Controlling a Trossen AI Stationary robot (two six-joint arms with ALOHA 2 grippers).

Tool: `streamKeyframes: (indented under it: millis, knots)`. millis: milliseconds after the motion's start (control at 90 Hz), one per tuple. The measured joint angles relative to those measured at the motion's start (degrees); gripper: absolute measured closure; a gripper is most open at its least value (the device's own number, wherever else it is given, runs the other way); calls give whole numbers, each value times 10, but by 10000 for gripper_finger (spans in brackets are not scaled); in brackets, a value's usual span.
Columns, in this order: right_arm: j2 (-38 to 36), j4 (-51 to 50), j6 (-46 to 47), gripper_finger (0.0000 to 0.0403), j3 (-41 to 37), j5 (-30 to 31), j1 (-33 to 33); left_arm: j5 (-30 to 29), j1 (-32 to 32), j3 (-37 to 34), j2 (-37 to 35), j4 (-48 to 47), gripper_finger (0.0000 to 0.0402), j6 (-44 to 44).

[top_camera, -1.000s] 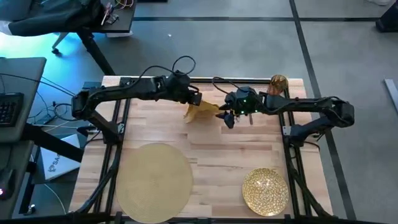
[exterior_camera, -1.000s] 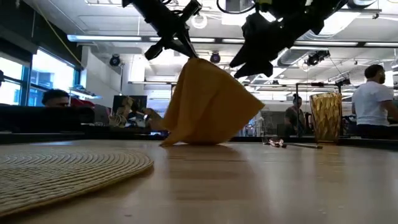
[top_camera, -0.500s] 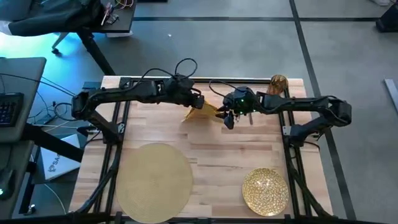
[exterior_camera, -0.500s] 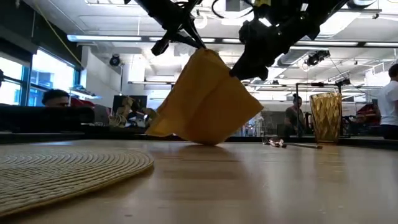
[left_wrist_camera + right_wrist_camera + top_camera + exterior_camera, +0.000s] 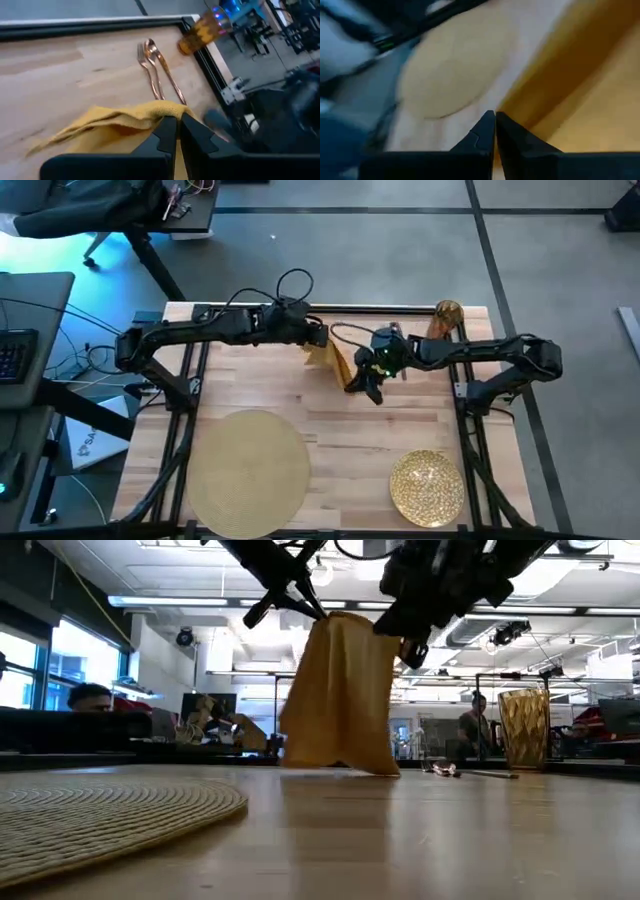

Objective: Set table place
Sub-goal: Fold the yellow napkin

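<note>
On the light wood surface [image 5: 350, 430] the tan placemat [image 5: 246, 472] and gold plate [image 5: 427, 486] lie nearest, and beyond them the left hand [image 5: 322, 338] and right hand [image 5: 352, 382] each pinch the hanging mustard napkin [image 5: 340, 690], with the cutlery [image 5: 157, 70] and amber glass [image 5: 446, 314] farthest back.

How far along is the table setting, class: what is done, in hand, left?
Done: placemat lies flat. In hand: left gripper and right gripper hold the napkin up by its top edge. Left: plate, fork and spoon and glass sit away from the mat.
</note>
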Motion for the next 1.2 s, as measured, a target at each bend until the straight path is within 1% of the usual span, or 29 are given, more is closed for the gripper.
streamKeyframes:
  millis: [111, 200, 311, 389, 467, 556, 667, 733, 844, 1011, 1100, 1200]
  knots:
    - [-1, -31, 11, 403, 0, 2, 9, 13, 5, 0, 3, -31, 373, 14]
    - [-10, -41, 13, 403, 0, 39, 11, 17, 4, 0, 2, -37, 374, 40]
    - [-35, -45, 25, 403, 0, 89, 9, 60, 0, 0, 2, -16, 396, 81]
    - [-57, -46, 31, 403, 0, 121, 0, 88, -5, 1, 2, 7, 398, 111]
    - [-72, -49, 33, 403, 0, 152, -10, 106, -9, 3, 2, 1, 400, 119]
    - [-78, -63, 42, 402, 0, 183, -23, 87, -8, 3, 3, -62, 399, 98]
    - [-77, -101, 56, 394, 0, 205, -39, 67, 12, 3, 25, -162, 386, 74]
    - [-77, -120, 67, 383, 0, 210, -45, 63, 28, 3, 50, -204, 373, 80]
    - [-77, -126, 87, 358, 0, 202, -51, 61, 57, 3, 105, -217, 342, 109]
    - [-77, -128, 110, 330, 0, 157, -48, 22, 91, 2, 188, -185, 306, 142]
    - [-77, -131, 125, 324, 0, 136, -43, -7, 104, 2, 214, -171, 299, 151]
    - [-77, -144, 145, 324, 0, 131, -32, -12, 117, 2, 228, -149, 298, 160]
